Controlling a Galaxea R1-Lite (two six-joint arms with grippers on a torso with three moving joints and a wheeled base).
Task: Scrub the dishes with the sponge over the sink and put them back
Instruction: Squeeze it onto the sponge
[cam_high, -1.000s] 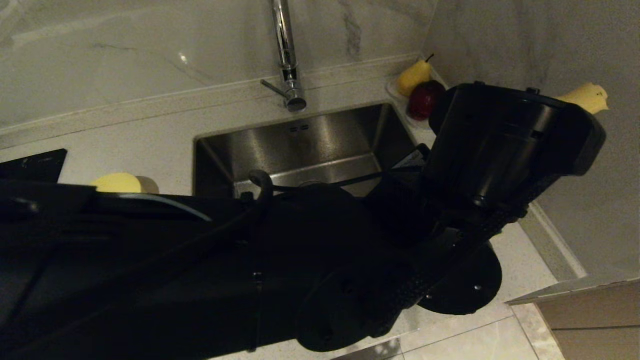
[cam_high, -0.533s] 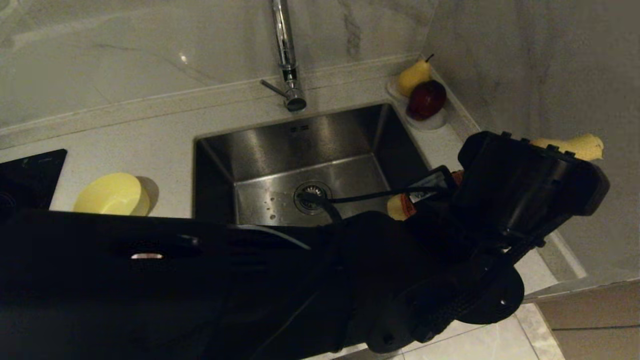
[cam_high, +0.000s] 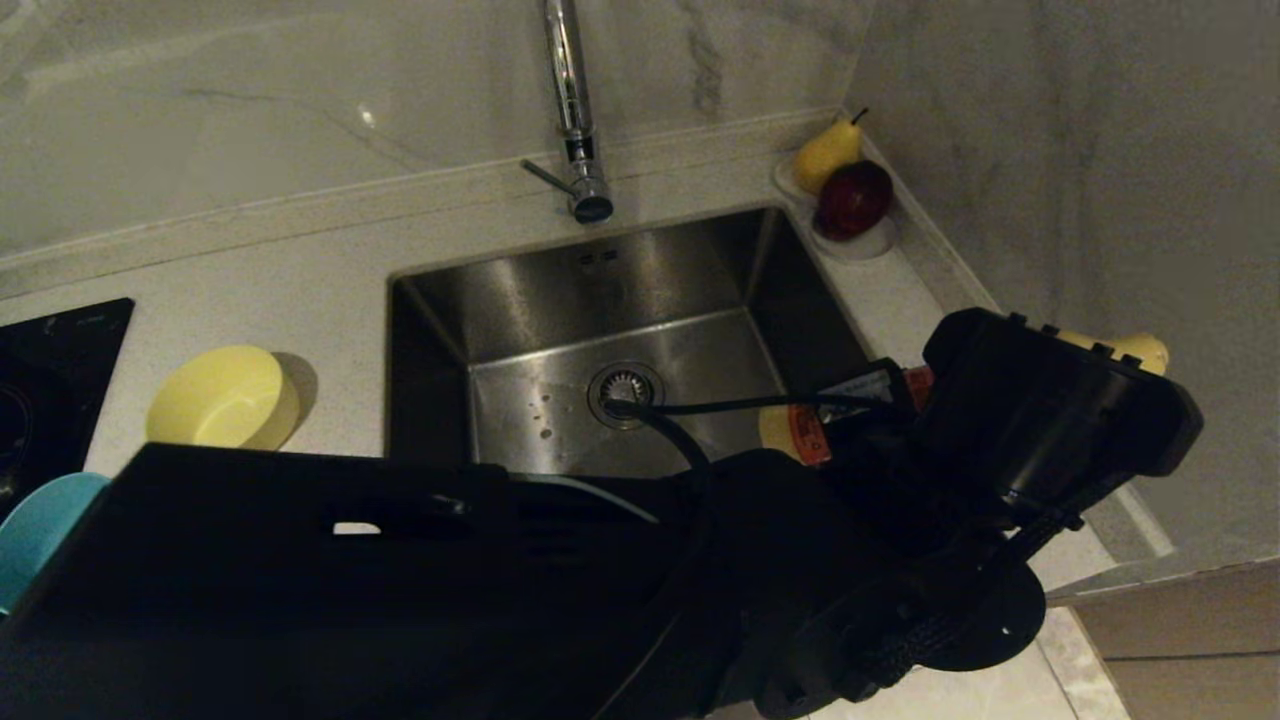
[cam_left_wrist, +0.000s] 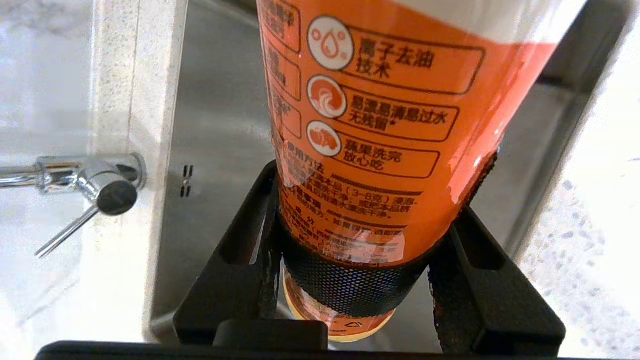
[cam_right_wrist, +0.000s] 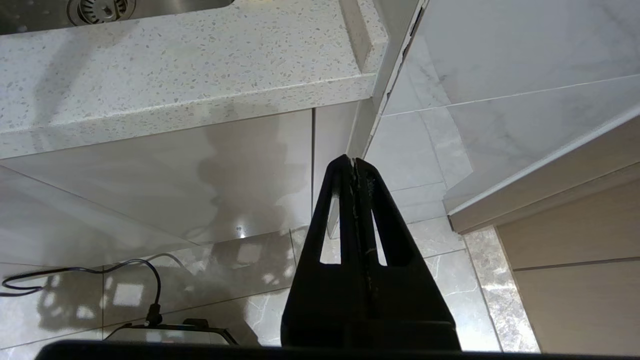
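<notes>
Left gripper (cam_left_wrist: 367, 280): clamped around orange soap bottle (cam_left_wrist: 380, 125), beside sink (cam_high: 620, 330).
Right gripper (cam_right_wrist: 356, 167): closed, empty, parked low.
Risk: glossy bottle may slip and drop.

I'm in a home kitchen: a steel sink (cam_high: 620, 330) set in a speckled stone counter (cam_high: 300, 270), a chrome tap (cam_high: 572, 110), marble wall tiles, a hob corner (cam_high: 60, 340), fruit (cam_high: 845, 180) nearby.

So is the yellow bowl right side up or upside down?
Right side up. The yellow bowl on the counter beside the sink shows its hollow inside.
</notes>
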